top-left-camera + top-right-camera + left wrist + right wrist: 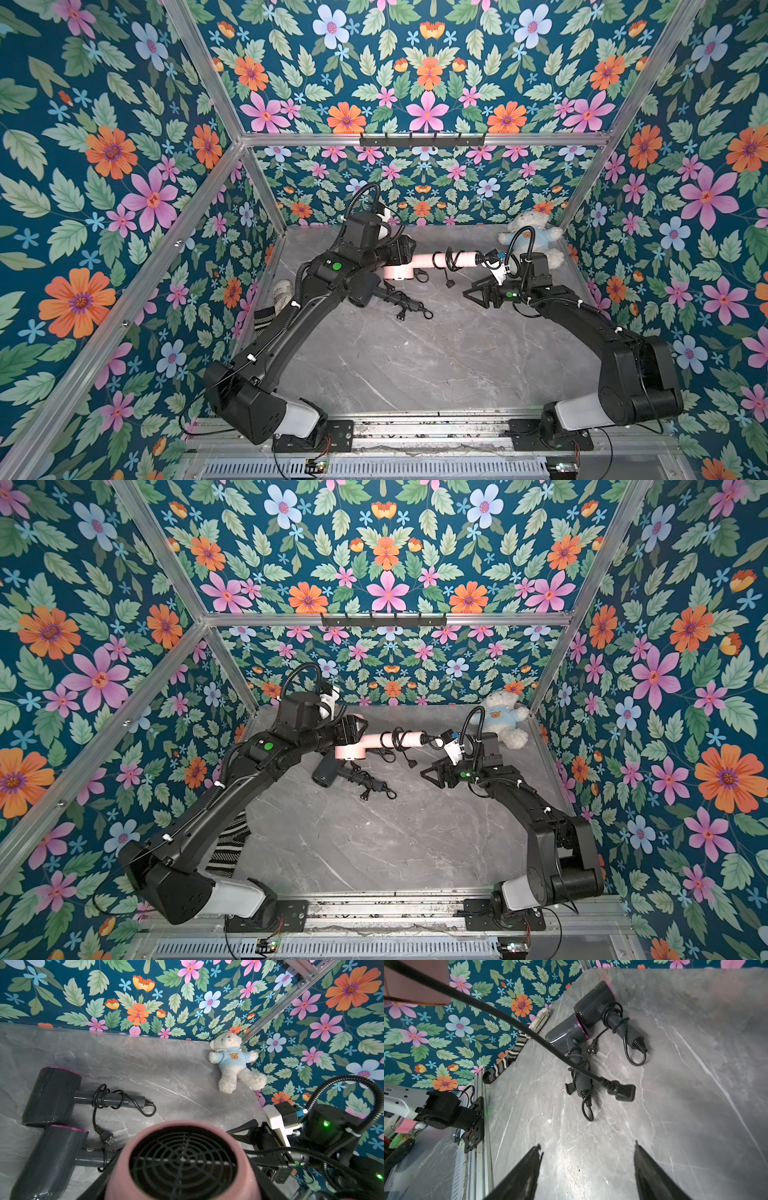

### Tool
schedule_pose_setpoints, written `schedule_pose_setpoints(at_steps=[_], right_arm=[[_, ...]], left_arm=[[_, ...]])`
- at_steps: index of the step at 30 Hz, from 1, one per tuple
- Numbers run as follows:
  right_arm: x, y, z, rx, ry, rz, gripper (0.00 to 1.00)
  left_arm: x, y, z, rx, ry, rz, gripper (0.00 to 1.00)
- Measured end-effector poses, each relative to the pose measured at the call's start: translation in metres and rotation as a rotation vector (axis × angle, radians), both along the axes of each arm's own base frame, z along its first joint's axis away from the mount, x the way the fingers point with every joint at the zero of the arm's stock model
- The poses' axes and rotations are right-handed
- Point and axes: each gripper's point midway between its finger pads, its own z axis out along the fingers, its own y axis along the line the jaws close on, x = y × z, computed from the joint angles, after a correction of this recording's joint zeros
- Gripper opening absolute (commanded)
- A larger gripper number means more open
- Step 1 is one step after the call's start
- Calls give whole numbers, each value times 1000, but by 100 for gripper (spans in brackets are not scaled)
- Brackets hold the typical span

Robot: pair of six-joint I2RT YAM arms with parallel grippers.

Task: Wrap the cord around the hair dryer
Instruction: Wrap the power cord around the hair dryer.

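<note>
Black and spread wide on nothing, the right tool (587,1144) hangs over the grey marble-patterned worktop (415,365) near the dangling black plug (625,1092); beyond it the left tool (401,249) pinches the head of the pink plastic hair dryer (399,272), apparently raised off the surface, its thin black cord (451,258) looped a few turns round the handle. Those loops look loose: I judge they could slide off the handle's end, or the free tail could snag the two dark grey hair dryers (52,1095) lying below, if the plug is not secured. Farther back, a white teddy bear in a blue jumper (530,239) sits in the corner under blue floral walls (428,62).
</note>
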Motion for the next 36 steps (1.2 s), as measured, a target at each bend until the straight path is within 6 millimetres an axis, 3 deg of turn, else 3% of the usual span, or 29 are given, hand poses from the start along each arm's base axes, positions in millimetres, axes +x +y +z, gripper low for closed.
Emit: schedule_pose_setpoints(at_steps=[6,13,23,28,36], right_arm=[[11,5,-2,22,-26,34,72],[12,14,10,47,-83,120,72],[-18,30,13,198,-5,322,71],[-23,32,20,230,11,372,70],[-29,43,6,169,64,390,71]], left_arm=[[-3,-7,-8,26,40,-53,0],[-6,-15,-2,60,32,-134,0],[-9,-15,-3,89,46,-169,0],[-13,-13,8,72,25,-181,0],[-16,-12,23,42,7,-197,0]])
